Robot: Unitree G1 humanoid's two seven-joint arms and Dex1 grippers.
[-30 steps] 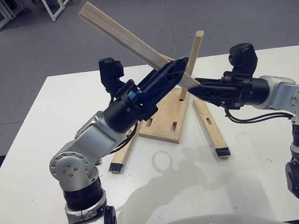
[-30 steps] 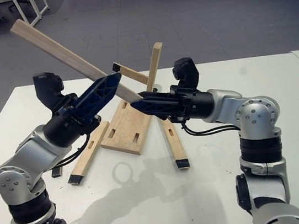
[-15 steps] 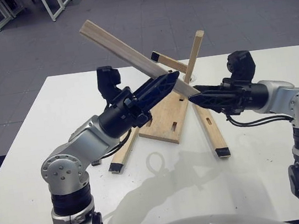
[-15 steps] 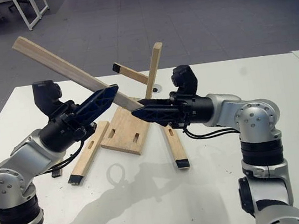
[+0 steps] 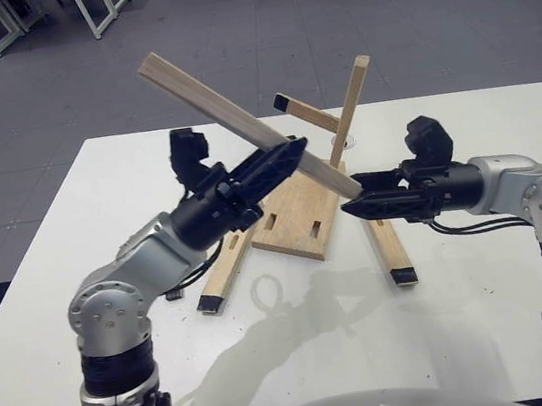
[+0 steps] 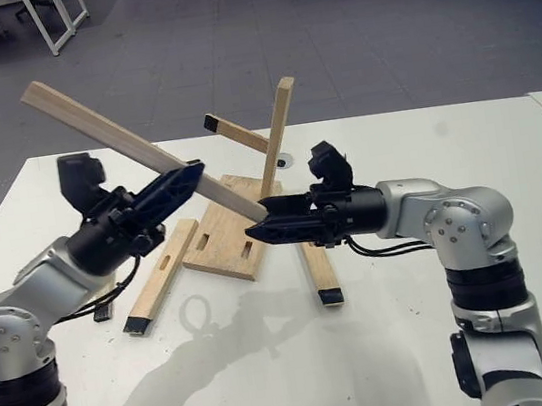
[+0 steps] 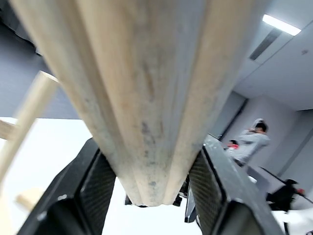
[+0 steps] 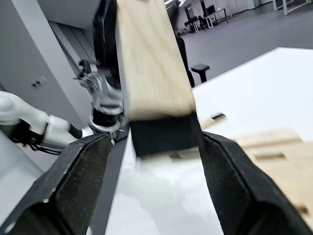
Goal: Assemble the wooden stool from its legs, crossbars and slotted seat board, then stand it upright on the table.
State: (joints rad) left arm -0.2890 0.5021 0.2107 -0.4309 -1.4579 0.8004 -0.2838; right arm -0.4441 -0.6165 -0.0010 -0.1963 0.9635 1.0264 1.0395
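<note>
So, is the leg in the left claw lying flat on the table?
No, the left claw holds the leg slanted in the air, well above the table.

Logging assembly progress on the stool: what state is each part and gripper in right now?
held leg: off the table, slanted, clamped.
left gripper: shut on held leg.
right gripper: open, around the held leg's black-capped end.
seat board: flat on the table.
standing leg: tilted upright at the board's far end.
left loose leg: flat beside the board.
right loose leg: flat beside the board.
</note>
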